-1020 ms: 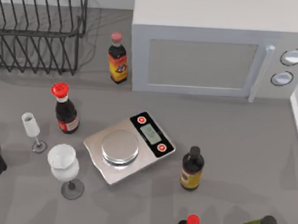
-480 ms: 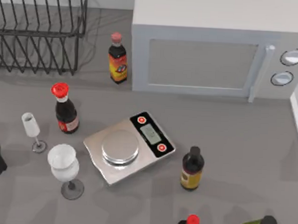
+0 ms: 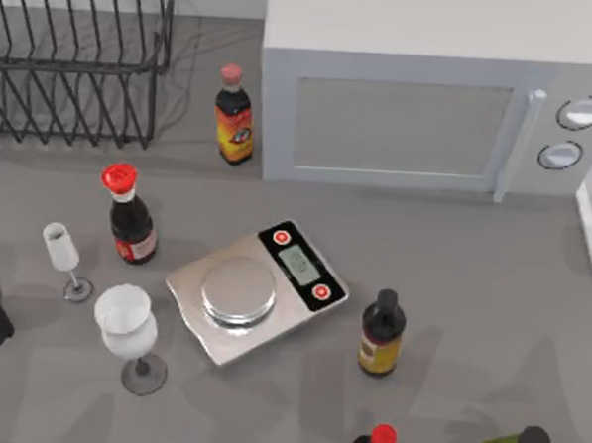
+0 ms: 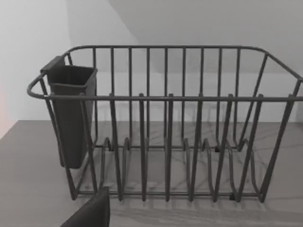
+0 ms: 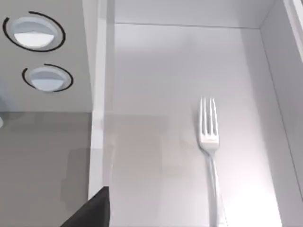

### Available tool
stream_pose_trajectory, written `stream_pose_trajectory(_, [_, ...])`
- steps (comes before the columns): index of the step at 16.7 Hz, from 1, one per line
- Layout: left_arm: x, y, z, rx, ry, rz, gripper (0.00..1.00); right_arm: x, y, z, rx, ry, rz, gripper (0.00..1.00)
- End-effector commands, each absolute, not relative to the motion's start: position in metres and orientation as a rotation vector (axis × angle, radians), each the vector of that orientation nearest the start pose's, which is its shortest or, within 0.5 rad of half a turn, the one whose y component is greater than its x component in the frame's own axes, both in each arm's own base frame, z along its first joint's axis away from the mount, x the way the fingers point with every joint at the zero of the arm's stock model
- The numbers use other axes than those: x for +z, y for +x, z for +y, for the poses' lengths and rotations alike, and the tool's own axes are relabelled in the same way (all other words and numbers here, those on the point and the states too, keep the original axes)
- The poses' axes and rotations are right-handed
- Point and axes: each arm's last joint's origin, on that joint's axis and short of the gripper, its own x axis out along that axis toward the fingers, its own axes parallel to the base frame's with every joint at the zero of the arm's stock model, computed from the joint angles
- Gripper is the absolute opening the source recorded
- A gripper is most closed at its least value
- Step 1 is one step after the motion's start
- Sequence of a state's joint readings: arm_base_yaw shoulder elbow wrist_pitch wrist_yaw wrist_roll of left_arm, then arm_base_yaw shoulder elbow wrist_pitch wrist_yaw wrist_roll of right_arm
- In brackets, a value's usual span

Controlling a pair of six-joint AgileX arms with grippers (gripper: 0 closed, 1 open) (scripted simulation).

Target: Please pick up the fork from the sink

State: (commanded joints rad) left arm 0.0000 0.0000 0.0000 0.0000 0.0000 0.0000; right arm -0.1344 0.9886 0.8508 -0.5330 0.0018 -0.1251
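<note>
fork (image 5: 210,156) lies flat in the sink (image 5: 156,71) (tines toward the far wall); tool states probably can't be told.

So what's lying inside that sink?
A single fork lies flat on the sink floor, tines toward the back wall. Its handle end runs out of the right wrist view.
</note>
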Motion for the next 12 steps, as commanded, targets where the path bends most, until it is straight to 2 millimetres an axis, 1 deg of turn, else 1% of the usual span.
stream_pose_trajectory(2, [0.160, 0.106, -0.001, 0.000, 0.000, 0.000, 1.00, 0.290, 0.250, -0.040, -0.089, -0.081, 0.836, 1.00])
stream_pose_trajectory(3, [0.160, 0.106, -0.001, 0.000, 0.000, 0.000, 1.00, 0.288, 0.273, -0.047, -0.088, -0.079, 0.914, 1.00])
stream_pose_trajectory(5, [0.160, 0.106, -0.001, 0.000, 0.000, 0.000, 1.00, 0.276, 0.316, -0.063, -0.081, -0.071, 1.066, 1.00])
stream_pose_trajectory(7, [0.160, 0.106, -0.001, 0.000, 0.000, 0.000, 1.00, 0.255, 0.355, -0.079, -0.068, -0.057, 1.208, 1.00])
stream_pose_trajectory(9, [0.160, 0.106, -0.001, 0.000, 0.000, 0.000, 1.00, 0.228, 0.386, -0.095, -0.052, -0.040, 1.332, 1.00])
stream_pose_trajectory(10, [0.160, 0.106, -0.001, 0.000, 0.000, 0.000, 1.00, 0.214, 0.398, -0.102, -0.044, -0.031, 1.386, 1.00])
stream_pose_trajectory(12, [0.160, 0.106, -0.001, 0.000, 0.000, 0.000, 1.00, 0.189, 0.416, -0.114, -0.028, -0.014, 1.474, 1.00])
